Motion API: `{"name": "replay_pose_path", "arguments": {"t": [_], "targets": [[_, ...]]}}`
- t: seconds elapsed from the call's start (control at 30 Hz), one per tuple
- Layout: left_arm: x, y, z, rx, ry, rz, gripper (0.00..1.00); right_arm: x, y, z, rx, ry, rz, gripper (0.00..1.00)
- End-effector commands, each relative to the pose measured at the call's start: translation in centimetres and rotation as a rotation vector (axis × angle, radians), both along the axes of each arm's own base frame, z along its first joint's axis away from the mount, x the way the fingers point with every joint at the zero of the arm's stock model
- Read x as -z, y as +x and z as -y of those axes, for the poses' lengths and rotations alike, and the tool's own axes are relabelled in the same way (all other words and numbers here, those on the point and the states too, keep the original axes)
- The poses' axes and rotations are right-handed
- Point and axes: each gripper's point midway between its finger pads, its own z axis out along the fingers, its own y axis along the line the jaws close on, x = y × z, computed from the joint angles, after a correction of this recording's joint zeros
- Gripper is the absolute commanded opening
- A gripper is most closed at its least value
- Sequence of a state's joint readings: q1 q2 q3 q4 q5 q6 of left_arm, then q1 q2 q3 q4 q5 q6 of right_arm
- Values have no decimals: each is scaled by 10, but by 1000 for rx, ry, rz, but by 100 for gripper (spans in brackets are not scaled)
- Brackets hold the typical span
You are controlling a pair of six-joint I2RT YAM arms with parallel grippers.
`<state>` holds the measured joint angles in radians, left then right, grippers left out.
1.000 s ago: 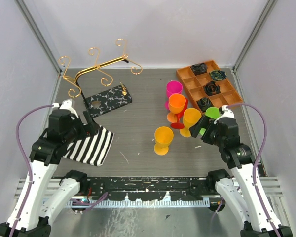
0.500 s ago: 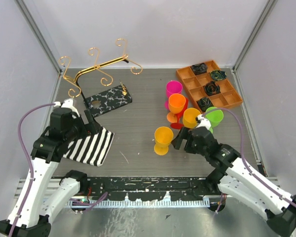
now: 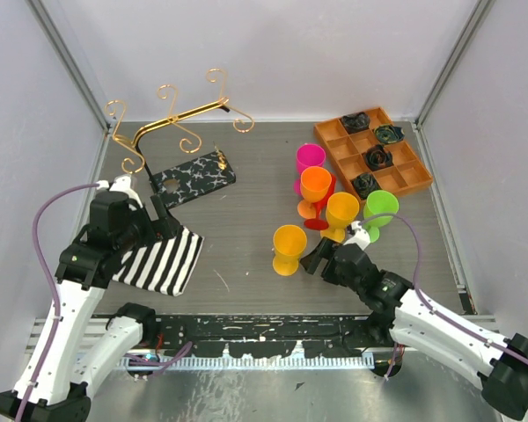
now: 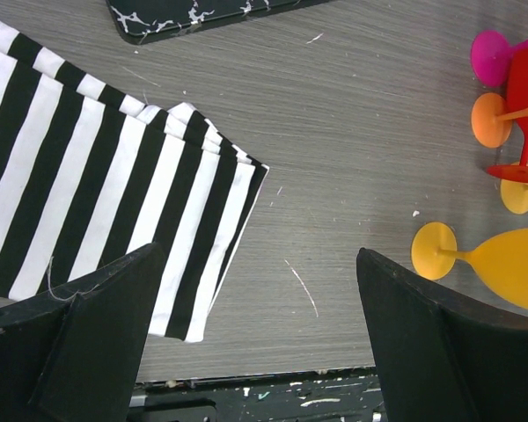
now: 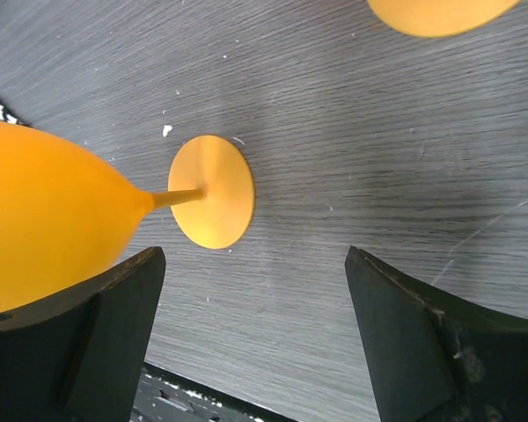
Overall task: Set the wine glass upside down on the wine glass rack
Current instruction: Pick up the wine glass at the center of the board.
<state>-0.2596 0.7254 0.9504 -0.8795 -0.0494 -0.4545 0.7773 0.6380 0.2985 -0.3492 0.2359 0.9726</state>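
Observation:
Several coloured plastic wine glasses stand upright right of centre. The nearest one is an orange wine glass (image 3: pixel 291 243), whose bowl (image 5: pixel 44 220) and round foot (image 5: pixel 211 192) fill the left of the right wrist view. My right gripper (image 3: pixel 313 262) hangs low just right of it, open, with only bare table between its fingers (image 5: pixel 253 268). The gold wine glass rack (image 3: pixel 172 119) stands at the back left on its marbled base (image 3: pixel 194 176). My left gripper (image 3: pixel 165 220) is open above the edge of a striped cloth (image 4: pixel 97 185), nothing in it (image 4: pixel 255 264).
Behind the orange glass stand pink (image 3: pixel 311 158), orange (image 3: pixel 316 185), yellow (image 3: pixel 341 211) and green (image 3: pixel 381 207) glasses, with a red one among them. An orange compartment tray (image 3: pixel 374 151) holding dark objects sits at the back right. Grey walls close in both sides.
My right arm has swung from beside the green glass forward and left, down to the nearest orange glass. Its jaws have narrowed slightly. The left arm has not moved.

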Motion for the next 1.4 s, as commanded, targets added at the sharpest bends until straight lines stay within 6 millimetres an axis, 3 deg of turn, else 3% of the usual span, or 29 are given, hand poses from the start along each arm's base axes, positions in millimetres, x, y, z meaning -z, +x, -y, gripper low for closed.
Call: {"name": "replay_pose_path", "arguments": {"t": [0.0,0.3,0.67,0.97,1.13,1.2,1.37], "targets": [[1,2,2,15,-6,10,98,-21,12,-20,19,166,84,88],[2,2,3,16,-9,8,98,-22,11,-43,-27,295,100,84],[3,2,3,14,-11,2,98,-19,24,-58,-28,301,139,82],[2,1,3,12,-17,5,98,-25,36,-95,-102,283,169,82],[3,1,3,8,-15,0,98,-24,44,-104,-144,229,254,82],[3,1,3,8,-15,-1,98,-26,45,-106,-179,199,307,78],[5,2,4,7,-17,-8,98,-29,46,-100,-236,132,444,73]]}}
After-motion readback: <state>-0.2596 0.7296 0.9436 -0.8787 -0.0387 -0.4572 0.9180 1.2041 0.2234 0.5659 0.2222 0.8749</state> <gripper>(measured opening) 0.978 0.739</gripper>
